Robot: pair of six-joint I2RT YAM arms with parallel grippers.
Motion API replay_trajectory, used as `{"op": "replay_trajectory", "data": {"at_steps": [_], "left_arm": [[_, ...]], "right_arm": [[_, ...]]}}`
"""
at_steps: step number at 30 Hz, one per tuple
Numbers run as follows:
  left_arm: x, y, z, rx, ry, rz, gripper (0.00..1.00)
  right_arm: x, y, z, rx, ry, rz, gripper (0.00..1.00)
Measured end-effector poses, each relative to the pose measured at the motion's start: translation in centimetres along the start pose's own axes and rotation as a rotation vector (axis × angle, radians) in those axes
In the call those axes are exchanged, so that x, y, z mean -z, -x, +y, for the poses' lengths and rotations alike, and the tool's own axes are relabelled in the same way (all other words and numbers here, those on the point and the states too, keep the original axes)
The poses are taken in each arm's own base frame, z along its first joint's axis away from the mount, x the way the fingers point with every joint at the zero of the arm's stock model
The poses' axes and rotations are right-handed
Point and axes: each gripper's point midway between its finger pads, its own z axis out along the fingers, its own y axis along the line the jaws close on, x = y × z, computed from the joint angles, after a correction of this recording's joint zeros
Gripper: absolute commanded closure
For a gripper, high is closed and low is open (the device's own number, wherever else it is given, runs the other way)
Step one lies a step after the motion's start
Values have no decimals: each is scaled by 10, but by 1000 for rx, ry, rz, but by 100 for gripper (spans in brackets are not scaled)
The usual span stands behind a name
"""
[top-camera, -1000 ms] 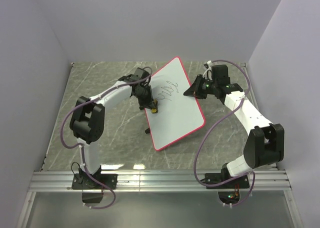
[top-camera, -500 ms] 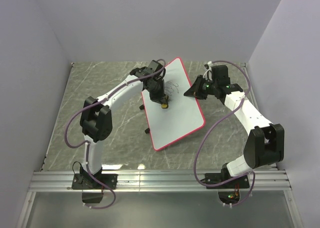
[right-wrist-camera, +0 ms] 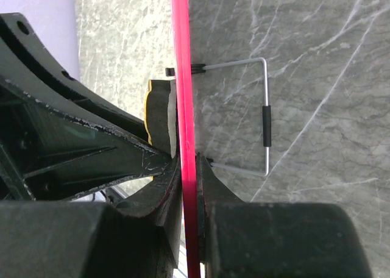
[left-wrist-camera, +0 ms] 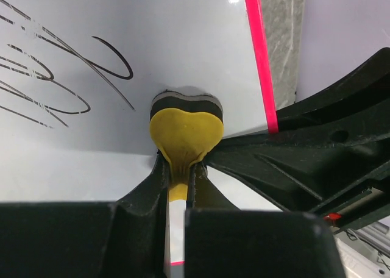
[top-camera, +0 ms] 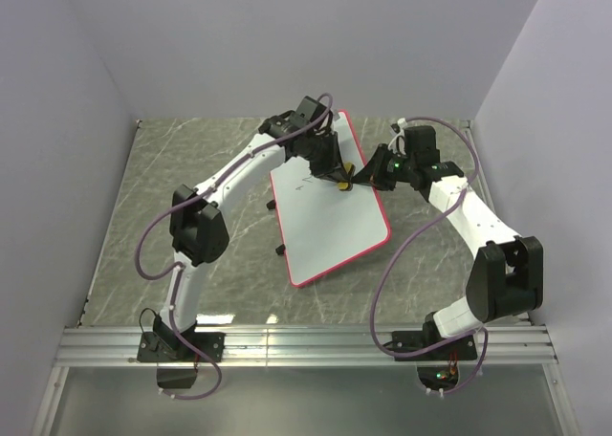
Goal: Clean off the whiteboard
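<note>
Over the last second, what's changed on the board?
The left hand, shut on the yellow eraser, swept across the whiteboard toward its right edge, wiping through the scribbles; some remain. The right hand stayed clamped on that edge; the whiteboard has not moved.

scribbles [left-wrist-camera: 67, 83] cut off at wrist view's edge, whiteboard's [top-camera: 335, 235] upper part hidden under left arm [top-camera: 239, 168]

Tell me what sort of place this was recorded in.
Probably a lab robot test cell, not a home or office: plain pale walls box in a marble-patterned tabletop, the left arm and right arm are bolted to a metal rail, and a whiteboard is the work piece.
</note>
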Motion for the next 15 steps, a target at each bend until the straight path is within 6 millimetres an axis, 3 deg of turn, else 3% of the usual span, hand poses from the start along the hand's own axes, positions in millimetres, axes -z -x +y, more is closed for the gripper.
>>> {"op": "replay_trajectory", "data": {"at_steps": [5, 8, 11, 15], "left_arm": [[-3, 2, 6, 23, -38, 18, 100], [-3, 8, 24, 45, -38, 10, 100], [-4, 11, 61, 90, 2, 8, 100], [-3, 9, 142, 191, 103, 17, 100]], "right_arm": [[-1, 1, -1, -3, -3, -3, 100], [-1, 0, -1, -4, -3, -2, 100], [-1, 0, -1, -5, -4, -2, 100], [-1, 0, -1, -8, -4, -1, 100]]}}
